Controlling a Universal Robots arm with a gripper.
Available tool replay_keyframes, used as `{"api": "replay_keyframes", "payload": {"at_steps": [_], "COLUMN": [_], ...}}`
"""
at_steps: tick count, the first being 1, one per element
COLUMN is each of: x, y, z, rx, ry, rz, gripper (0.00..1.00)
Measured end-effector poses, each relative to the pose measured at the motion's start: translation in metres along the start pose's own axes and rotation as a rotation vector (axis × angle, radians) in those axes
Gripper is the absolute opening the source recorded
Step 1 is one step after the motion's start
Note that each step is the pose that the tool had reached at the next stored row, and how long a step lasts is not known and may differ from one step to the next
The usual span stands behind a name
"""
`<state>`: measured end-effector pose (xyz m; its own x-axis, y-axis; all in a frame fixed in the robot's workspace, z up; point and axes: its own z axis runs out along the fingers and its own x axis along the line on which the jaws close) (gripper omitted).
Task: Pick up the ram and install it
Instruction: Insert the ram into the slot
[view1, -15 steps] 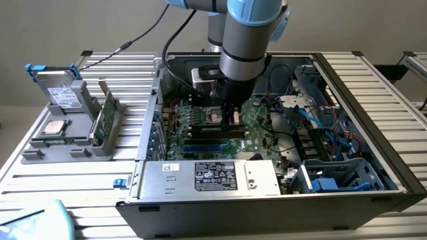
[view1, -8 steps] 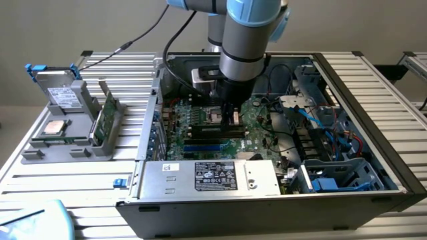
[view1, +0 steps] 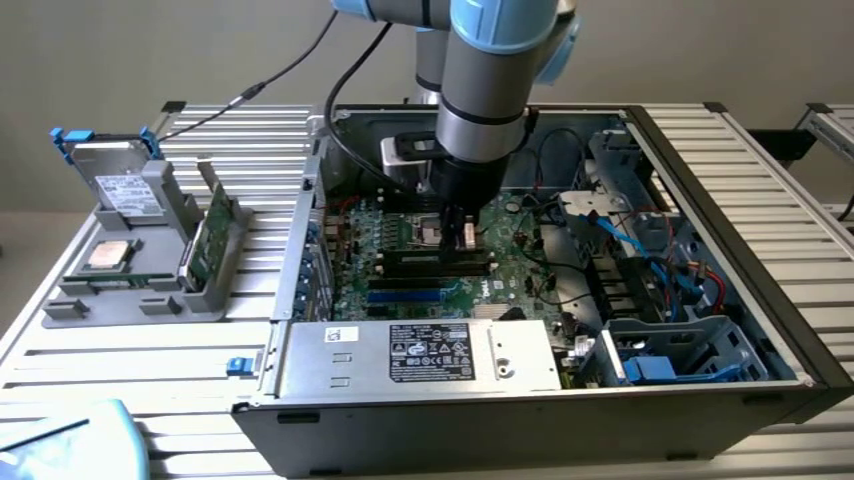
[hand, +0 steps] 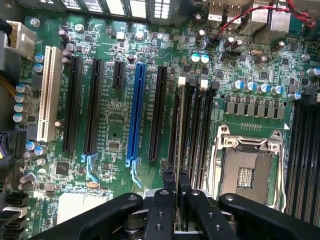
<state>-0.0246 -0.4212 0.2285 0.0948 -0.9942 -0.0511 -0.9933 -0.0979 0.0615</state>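
Gripper: nearest the wrist lens; jaws almost together, pinched on the ram so that it hangs edge-down.
Slatted table: bears the whole set-up.
Computer case: laid on its side with the panel off, so open from above for the arm.
Arm: reaching down into the case, wrist upright, probably to keep the ram square to its slot.
Motherboard: green, flat on the case floor, crossed by long black expansion slots and one blue slot.
Power supply: grey box along the near edge of the case; label in black and white on top, wording not readable.
Holder: grey rack at the exterior view's left, well apart from the case; keeps a drive, a silver processor chip and green cards propped for picking.
Processor socket: empty, metal-framed, just beside the memory slots.
Memory slots: black bank with white latches, between blue slot and socket.
Ram: edge-on, a thin pale line running out from between the fingers, lined up along one memory slot; seated or just above it, cannot tell.
Brands: Dell, on the motherboard.
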Motion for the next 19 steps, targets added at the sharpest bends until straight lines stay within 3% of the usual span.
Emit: {"api": "replay_keyframes", "payload": {"at_steps": [9, 19], "x": [-0.0002, 0.0003], "y": [0.0014, 0.0015], "z": [0.0003, 0.0007], "rx": [0.0019, 0.0021], "ry": [-0.0024, -0.0026], "rz": [0.035, 0.036], "gripper": [0.14, 0.14]}}
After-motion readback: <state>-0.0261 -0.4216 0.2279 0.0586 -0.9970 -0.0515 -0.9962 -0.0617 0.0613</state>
